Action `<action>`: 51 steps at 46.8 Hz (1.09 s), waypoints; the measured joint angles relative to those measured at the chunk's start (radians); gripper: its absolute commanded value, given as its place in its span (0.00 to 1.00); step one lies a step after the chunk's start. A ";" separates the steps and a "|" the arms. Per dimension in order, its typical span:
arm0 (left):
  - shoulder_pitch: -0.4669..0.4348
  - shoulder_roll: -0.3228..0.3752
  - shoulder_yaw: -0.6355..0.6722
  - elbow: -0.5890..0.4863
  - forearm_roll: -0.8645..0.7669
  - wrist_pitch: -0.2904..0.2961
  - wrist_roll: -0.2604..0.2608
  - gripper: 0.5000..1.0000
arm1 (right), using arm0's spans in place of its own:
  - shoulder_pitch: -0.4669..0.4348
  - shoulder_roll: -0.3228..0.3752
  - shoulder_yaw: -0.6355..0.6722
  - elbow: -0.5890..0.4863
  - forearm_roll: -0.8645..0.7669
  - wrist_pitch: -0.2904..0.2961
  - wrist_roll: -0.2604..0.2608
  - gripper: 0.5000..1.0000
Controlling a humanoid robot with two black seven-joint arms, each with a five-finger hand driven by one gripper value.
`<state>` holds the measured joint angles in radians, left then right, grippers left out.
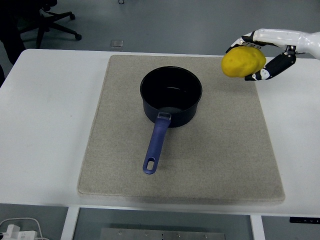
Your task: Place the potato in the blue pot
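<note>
Cables [17, 229] lie coiled below the table's near edge at the lower left, off the work surface. The white table [45, 125] spans the view, and a beige mat [210, 160] covers most of its middle. The near part of the mat is bare.

On the mat, left of its centre, stands the blue pot [171, 96], upright with its mouth open to the camera. Its walls are dark blue and its inside looks dark and glossy, with a faint reflection on the bottom; nothing lies in it. Its lighter blue handle [156, 145] points toward the near edge, slightly leftward, and ends in an oval hanging hole.

Further back and to the right, the potato [243, 62] is held in the air above the mat's far right corner, well apart from the pot and to its right. It is bright yellow, smooth and oval, with its long axis running roughly left to right and a soft shadow on its underside.

The right hand [260, 55] comes in from the right edge at the far side, its white-shelled arm reaching leftward. Its fingers are curled around the potato: the black and white fingers [272, 69] press the potato's right and lower side, while other digits wrap over its top and far side.

Beyond the table lies grey floor, with the base of a black office chair [52, 22] at the far left and a small plate [116, 44] set in the floor.
</note>
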<state>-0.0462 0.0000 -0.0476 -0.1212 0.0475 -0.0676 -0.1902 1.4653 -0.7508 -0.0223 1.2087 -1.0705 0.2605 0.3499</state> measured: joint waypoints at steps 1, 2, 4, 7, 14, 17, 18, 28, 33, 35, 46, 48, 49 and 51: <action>0.000 0.000 0.000 0.000 0.000 0.000 0.000 0.99 | 0.004 0.017 -0.003 -0.005 0.000 0.000 0.000 0.00; 0.000 0.000 0.000 0.000 0.000 0.000 0.000 0.99 | 0.008 0.034 -0.005 -0.012 0.000 0.000 0.000 0.00; 0.000 0.000 0.000 0.000 0.000 0.000 0.000 0.99 | 0.016 0.071 -0.008 -0.027 0.000 0.000 -0.001 0.00; 0.000 0.000 0.000 0.000 0.000 0.000 0.000 0.99 | 0.032 0.123 -0.013 -0.058 0.000 0.001 -0.003 0.00; 0.000 0.000 0.000 0.000 0.000 0.000 0.000 0.99 | 0.049 0.260 -0.019 -0.152 0.000 0.003 -0.003 0.00; 0.000 0.000 0.000 0.000 0.000 0.000 0.000 0.99 | 0.050 0.320 -0.019 -0.199 0.000 0.011 -0.004 0.00; 0.000 0.000 0.000 0.000 0.000 0.000 0.000 0.99 | 0.050 0.342 -0.020 -0.214 0.000 0.014 -0.004 0.00; 0.000 0.000 0.000 0.000 0.000 0.000 0.000 0.99 | 0.044 0.479 -0.040 -0.316 0.000 0.018 -0.003 0.00; 0.000 0.000 0.000 0.000 0.000 0.000 0.000 0.99 | 0.036 0.522 -0.042 -0.358 0.000 0.023 -0.002 0.00; 0.000 0.000 0.000 0.000 0.000 0.000 0.000 0.99 | 0.034 0.530 -0.043 -0.369 -0.001 0.027 -0.002 0.00; 0.000 0.000 0.000 0.000 0.000 0.000 0.000 0.99 | 0.007 0.537 -0.044 -0.404 -0.006 0.030 -0.002 0.00; 0.000 0.000 0.000 0.000 0.000 0.000 0.000 0.99 | -0.003 0.540 -0.045 -0.405 -0.008 0.030 -0.002 0.00; 0.000 0.000 0.000 0.000 0.000 0.000 0.000 0.99 | -0.009 0.542 -0.047 -0.405 -0.009 0.030 -0.002 0.00; 0.000 0.000 0.000 0.000 0.000 0.000 0.000 0.99 | -0.021 0.548 -0.054 -0.407 -0.011 0.029 -0.001 0.00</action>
<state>-0.0460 0.0000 -0.0476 -0.1212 0.0476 -0.0675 -0.1902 1.4444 -0.2028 -0.0758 0.8020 -1.0811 0.2898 0.3485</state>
